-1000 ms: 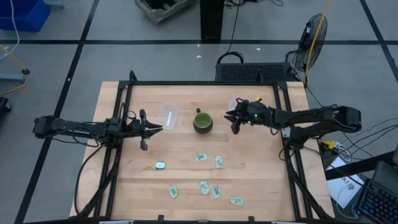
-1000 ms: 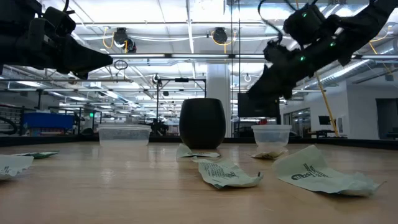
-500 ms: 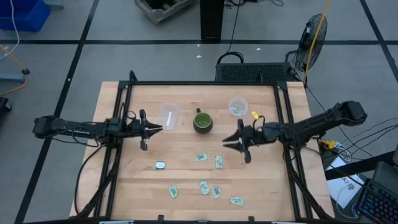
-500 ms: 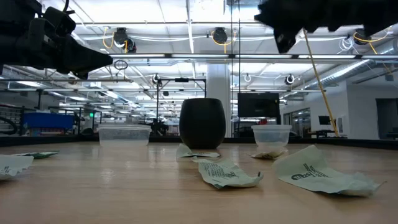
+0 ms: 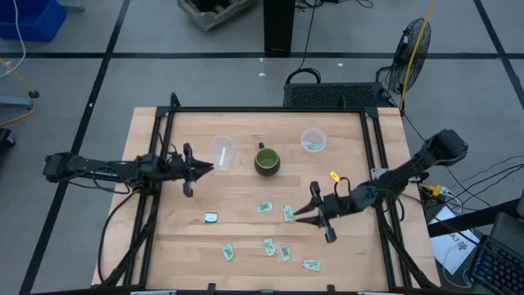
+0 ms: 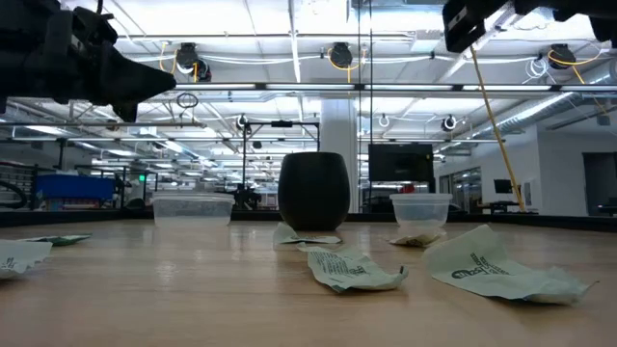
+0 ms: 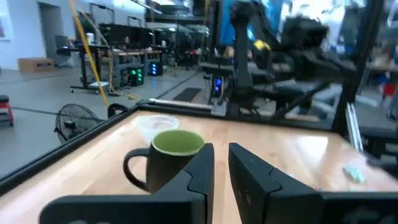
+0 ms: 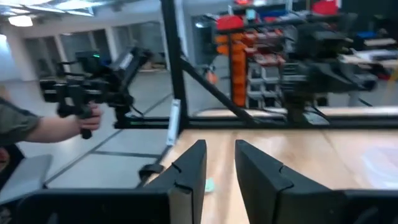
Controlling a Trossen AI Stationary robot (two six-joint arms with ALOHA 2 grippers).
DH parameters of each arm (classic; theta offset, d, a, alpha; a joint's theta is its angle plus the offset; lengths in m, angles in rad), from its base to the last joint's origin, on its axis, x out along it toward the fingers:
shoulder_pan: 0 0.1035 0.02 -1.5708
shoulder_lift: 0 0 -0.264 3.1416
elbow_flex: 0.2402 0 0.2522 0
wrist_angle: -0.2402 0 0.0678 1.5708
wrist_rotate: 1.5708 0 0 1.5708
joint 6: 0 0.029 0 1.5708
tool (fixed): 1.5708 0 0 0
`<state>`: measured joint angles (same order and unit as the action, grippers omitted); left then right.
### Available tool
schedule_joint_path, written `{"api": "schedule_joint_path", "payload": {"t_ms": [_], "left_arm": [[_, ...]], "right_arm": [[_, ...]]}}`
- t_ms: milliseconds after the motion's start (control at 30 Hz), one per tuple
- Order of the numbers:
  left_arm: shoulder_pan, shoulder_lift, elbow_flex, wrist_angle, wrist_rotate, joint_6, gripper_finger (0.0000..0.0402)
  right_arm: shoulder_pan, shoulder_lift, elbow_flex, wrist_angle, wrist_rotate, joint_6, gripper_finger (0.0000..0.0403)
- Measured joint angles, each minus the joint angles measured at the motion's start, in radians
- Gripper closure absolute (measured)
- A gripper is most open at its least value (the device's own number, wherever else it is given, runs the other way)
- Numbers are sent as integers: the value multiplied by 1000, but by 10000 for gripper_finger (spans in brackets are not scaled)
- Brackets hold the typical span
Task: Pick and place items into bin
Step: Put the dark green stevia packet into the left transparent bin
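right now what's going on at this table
Two robot arms are clearing small wrapped packets off a wooden table into a bin. The right claw, open and empty, hangs just beside a pale green packet near the table's middle. The left claw waits at the left side, pointing toward a clear tub. A round clear cup at the back already holds something pale. Several packets remain scattered at the front, and a dark green mug stands untouched.

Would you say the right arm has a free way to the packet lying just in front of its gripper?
Probably yes: the right gripper is open beside the packet, with only bare table between them and the mug farther off.
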<state>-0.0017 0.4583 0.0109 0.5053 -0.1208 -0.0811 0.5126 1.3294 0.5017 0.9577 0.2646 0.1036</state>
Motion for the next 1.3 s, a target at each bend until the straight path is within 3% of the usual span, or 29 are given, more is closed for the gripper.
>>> {"api": "schedule_joint_path", "payload": {"t_ms": [333, 467, 567, 700, 867, 1067, 1300], "left_arm": [[0, 0, 0, 84, -7, -177, 346], [-15, 0, 0, 110, 105, -256, 346], [-88, 8, 0, 104, 159, -279, 346], [-241, 26, 5, 93, 58, -277, 346], [-451, 97, 62, 30, -152, -243, 346], [-658, 246, 231, -242, -387, -304, 346], [-799, 503, 451, -571, -500, -413, 346]], "right_arm": [[81, 135, 66, 25, 85, -39, 326], [101, 152, 67, 26, 128, -38, 326], [111, 154, 67, 26, 133, -38, 326], [112, 154, 68, 26, 134, -38, 326], [112, 154, 68, 26, 135, -23, 326], [112, 154, 68, 26, 133, -14, 326], [112, 154, 68, 22, 132, -14, 326]]}}
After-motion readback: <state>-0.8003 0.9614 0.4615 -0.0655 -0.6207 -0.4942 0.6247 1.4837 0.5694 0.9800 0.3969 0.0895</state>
